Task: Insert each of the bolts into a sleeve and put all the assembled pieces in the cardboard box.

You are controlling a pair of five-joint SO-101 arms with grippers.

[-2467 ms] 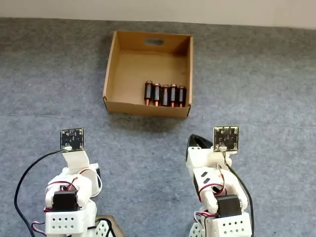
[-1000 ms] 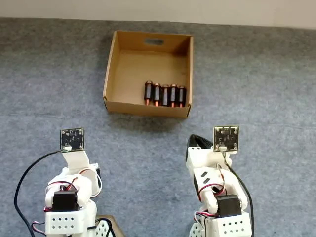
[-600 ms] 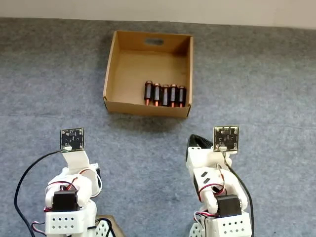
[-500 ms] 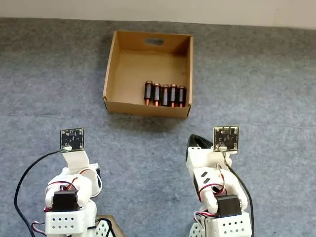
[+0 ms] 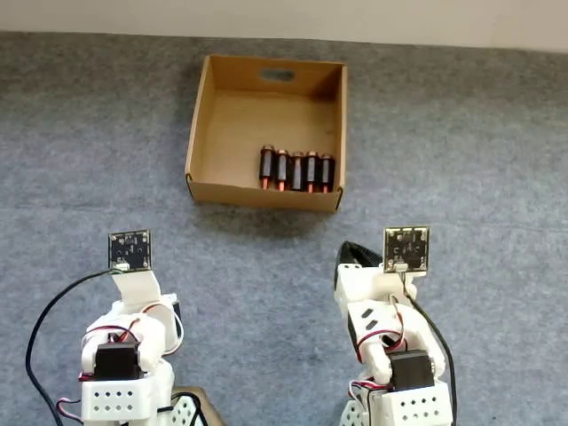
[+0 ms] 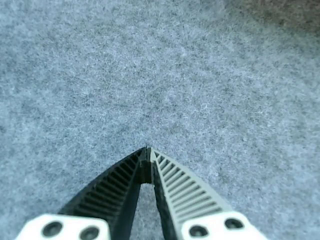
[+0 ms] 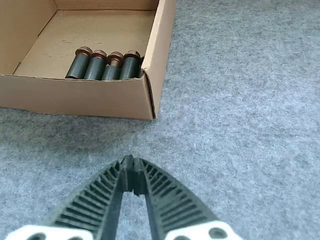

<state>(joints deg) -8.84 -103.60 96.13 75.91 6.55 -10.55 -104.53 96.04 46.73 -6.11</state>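
Note:
The cardboard box (image 5: 204,124) stands on the grey carpet at the far middle. Several assembled pieces (image 5: 296,170), dark sleeves with copper bolts, lie side by side against its near wall, also seen as sleeves (image 7: 102,65) inside the box (image 7: 75,97). Both arms are folded back at the near edge. My left gripper (image 6: 147,150) is shut over bare carpet, holding nothing. My right gripper (image 7: 130,161) is shut and empty, a short way in front of the box's near right corner.
Grey carpet (image 5: 444,160) covers the whole table around the box. A pale wall strip (image 5: 284,16) runs along the far edge. The left arm's base (image 5: 120,373) and the right arm's base (image 5: 395,355) sit at the near edge.

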